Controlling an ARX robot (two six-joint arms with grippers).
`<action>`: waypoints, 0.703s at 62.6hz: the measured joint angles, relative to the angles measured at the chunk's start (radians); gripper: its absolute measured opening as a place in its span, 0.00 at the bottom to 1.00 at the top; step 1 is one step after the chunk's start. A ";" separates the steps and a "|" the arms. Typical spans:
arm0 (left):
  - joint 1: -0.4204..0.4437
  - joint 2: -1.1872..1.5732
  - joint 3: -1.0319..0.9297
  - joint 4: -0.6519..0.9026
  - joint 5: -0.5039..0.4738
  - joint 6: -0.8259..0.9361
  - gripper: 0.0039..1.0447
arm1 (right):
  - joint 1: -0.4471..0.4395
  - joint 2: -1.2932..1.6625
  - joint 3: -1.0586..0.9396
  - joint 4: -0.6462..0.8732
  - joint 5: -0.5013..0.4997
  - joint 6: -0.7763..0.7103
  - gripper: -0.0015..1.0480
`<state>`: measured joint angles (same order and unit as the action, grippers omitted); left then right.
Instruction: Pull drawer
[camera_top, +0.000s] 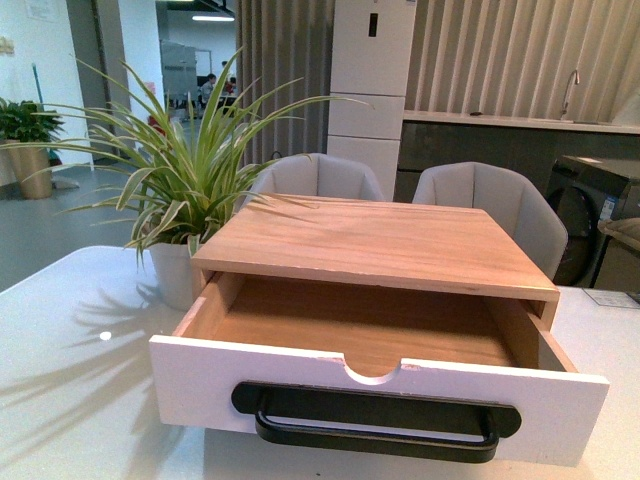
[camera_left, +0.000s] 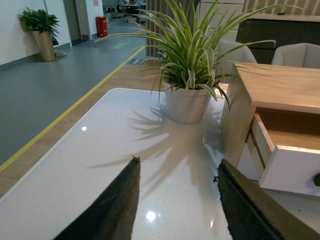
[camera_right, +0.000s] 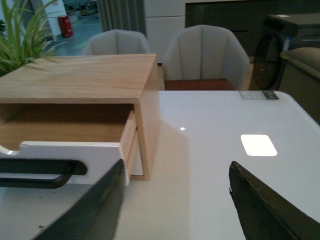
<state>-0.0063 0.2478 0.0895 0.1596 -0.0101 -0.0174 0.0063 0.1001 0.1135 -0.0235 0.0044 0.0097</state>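
Judging from how far the wide wooden drawer with its white front (camera_top: 380, 395) already stood out of the light wooden cabinet (camera_top: 375, 240), the main risk was overpulling: another tug could draw it clear of the case or drag the whole cabinet across the glossy white table (camera_top: 70, 330) toward the edge. The white-potted spider plant (camera_top: 180, 200) stood just beside the cabinet's left side and could be knocked if the case slid. The drawer sat empty, its half-round notch and long black bar handle (camera_top: 375, 425) facing the robot. The left gripper (camera_left: 177, 200) and the right gripper (camera_right: 175, 200) both hung spread and empty, touching nothing.
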 joint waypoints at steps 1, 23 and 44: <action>0.000 -0.008 -0.005 -0.003 0.008 0.002 0.39 | -0.001 -0.004 -0.007 0.002 -0.002 -0.001 0.36; 0.002 -0.201 -0.042 -0.160 0.010 0.009 0.03 | -0.002 -0.048 -0.059 0.013 -0.002 -0.006 0.02; 0.002 -0.243 -0.076 -0.162 0.010 0.009 0.03 | -0.003 -0.094 -0.084 0.021 -0.002 -0.006 0.02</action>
<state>-0.0044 0.0051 0.0132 -0.0021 -0.0002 -0.0082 0.0036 0.0059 0.0292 -0.0029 0.0021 0.0032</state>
